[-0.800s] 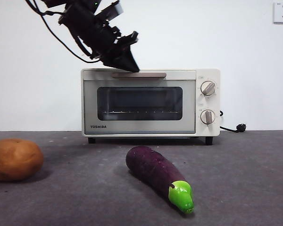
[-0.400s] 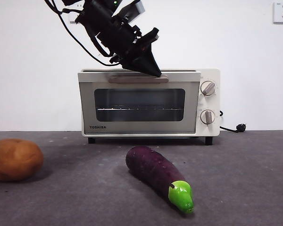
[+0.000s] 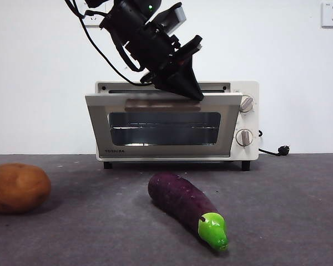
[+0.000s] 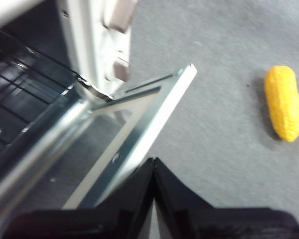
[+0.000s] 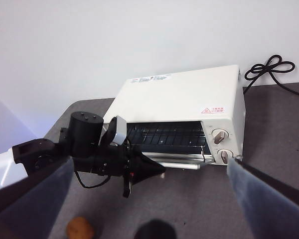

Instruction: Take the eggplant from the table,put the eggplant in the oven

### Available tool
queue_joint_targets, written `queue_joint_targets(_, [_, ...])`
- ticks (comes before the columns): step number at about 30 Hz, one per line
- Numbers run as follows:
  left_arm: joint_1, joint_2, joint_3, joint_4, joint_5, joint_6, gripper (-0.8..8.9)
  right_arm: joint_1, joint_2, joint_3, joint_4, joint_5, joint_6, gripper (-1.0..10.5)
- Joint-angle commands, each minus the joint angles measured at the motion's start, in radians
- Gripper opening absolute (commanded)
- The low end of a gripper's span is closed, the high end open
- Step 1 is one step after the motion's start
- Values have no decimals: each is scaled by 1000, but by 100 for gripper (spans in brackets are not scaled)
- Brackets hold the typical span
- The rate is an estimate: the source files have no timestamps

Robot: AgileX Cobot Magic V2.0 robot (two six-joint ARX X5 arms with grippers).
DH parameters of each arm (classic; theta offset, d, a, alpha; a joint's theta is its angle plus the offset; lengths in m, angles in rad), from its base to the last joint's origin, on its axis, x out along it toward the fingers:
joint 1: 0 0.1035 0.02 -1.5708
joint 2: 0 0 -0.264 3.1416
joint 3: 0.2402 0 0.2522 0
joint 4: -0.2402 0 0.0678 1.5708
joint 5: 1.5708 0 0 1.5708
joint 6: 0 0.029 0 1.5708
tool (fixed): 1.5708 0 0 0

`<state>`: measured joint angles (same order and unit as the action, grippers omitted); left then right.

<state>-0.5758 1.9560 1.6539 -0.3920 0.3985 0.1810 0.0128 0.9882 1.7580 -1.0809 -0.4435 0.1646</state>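
Observation:
The dark purple eggplant (image 3: 183, 202) with its green stem cap lies on the table (image 3: 288, 210) in front of the oven (image 3: 245, 119), cap pointing toward the camera. The oven's glass door (image 3: 161, 127) is tilted partly open, hinged at the bottom. My left gripper (image 3: 192, 94) presses on the door's top edge beside the handle (image 3: 158, 104). In the left wrist view, the left gripper (image 4: 153, 163) is shut with nothing between its jaws, over the door's metal edge (image 4: 139, 124). My right gripper (image 5: 152, 164) hangs high above the table, open and holding nothing.
A brown potato (image 3: 16, 187) sits at the table's left. A yellow corn cob (image 4: 284, 102) lies on the table to the oven's right side. The wire rack (image 5: 167, 134) shows inside the oven. A black power cord (image 3: 275, 151) trails behind the oven's right.
The oven door has swung from shut to partly open, its top edge tipping forward. The left gripper has moved right and downward with the door's top.

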Motion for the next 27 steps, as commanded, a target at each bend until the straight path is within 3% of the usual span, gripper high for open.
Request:
queue_joint_targets(1, [-10,18,-14,-2,24,-19,-6,2,-2,5,3,-2,-8,626])
queue_joint_targets(17, [-18,0,-14,-11,27,-26,-6,2,23,5,2,-3,-8,626])
queue_joint_targets(27, [47,-185,-14,-24,7,-40,-6,45,42,5,-6,-2,-10,626])
